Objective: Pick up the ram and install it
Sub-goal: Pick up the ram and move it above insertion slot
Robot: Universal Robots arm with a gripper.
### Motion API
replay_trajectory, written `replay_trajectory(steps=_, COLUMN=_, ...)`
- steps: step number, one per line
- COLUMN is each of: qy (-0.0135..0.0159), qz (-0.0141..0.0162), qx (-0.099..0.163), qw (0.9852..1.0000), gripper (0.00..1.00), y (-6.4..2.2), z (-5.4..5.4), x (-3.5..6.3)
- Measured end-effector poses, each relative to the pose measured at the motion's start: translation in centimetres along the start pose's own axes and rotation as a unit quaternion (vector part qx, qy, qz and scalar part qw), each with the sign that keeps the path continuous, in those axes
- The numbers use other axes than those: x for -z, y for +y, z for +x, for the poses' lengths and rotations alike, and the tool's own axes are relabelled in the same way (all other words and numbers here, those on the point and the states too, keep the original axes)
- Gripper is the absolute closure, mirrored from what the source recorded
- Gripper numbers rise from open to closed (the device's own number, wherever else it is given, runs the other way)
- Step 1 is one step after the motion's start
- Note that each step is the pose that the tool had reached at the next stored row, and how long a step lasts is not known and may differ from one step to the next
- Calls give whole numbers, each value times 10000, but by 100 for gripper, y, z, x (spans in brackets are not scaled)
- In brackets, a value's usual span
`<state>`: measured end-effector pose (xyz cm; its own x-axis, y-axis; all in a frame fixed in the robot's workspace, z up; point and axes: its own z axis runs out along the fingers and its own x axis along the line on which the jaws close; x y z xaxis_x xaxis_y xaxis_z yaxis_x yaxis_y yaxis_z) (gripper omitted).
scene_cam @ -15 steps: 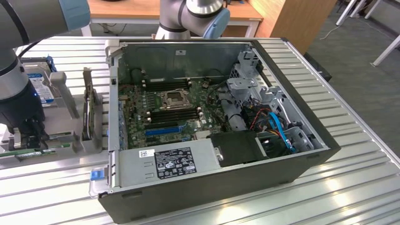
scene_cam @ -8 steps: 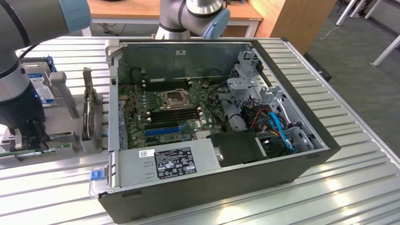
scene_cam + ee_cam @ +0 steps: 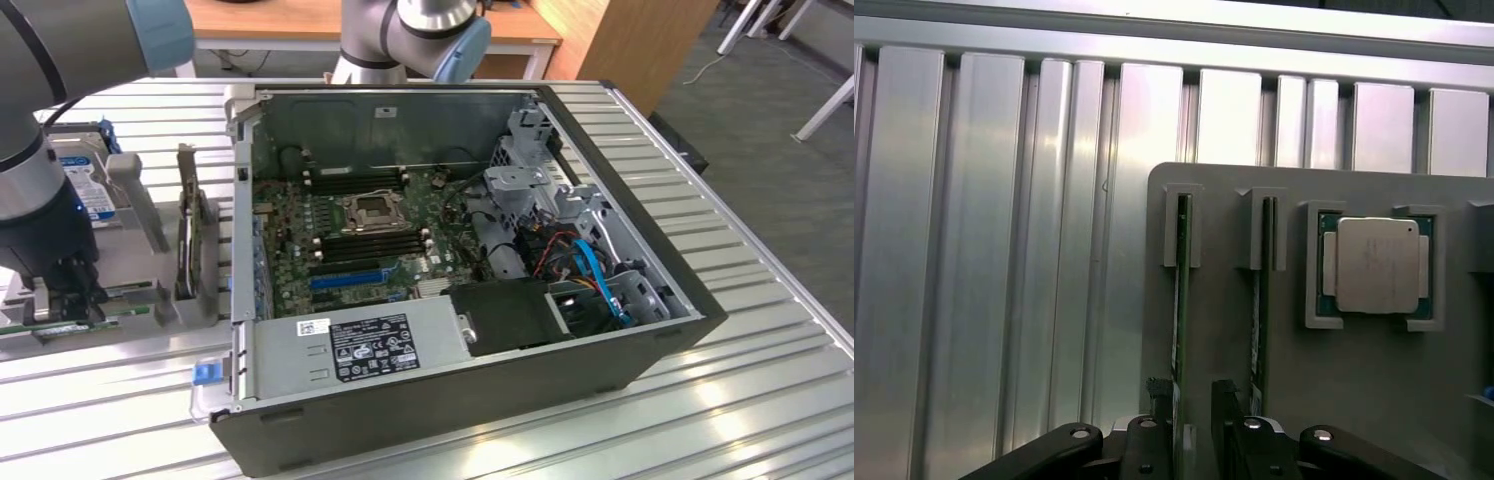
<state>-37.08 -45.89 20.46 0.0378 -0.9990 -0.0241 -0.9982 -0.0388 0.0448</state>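
Two green ram sticks stand on edge in slots of a grey holder plate (image 3: pixel 1204 250). One ram (image 3: pixel 1180 300) runs down between the fingers of my gripper (image 3: pixel 1192 402), close to one fingertip (image 3: pixel 1159 395); the other ram (image 3: pixel 1260 300) lies just outside the second finger. The jaws stand open around the stick with a gap on one side. In the exterior view my gripper (image 3: pixel 70 298) is down over the holder at the exterior view's left, with a green ram (image 3: pixel 80 322) edge below it. The motherboard's black memory slots (image 3: pixel 374 240) sit inside the open case.
A square silver processor (image 3: pixel 1376 265) rests in its pocket on the holder beside the sticks. The open computer case (image 3: pixel 641 350) fills the middle of the ribbed metal table (image 3: pixel 747 430). A hard drive (image 3: pixel 94 195) and an upright card (image 3: pixel 194 235) stand on the holder.
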Motion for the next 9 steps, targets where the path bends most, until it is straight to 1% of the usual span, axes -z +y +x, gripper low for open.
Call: replay_trajectory(steps=9, qy=0, qz=0, qx=0, qw=10000, gripper=71, y=-1, z=0, x=-22)
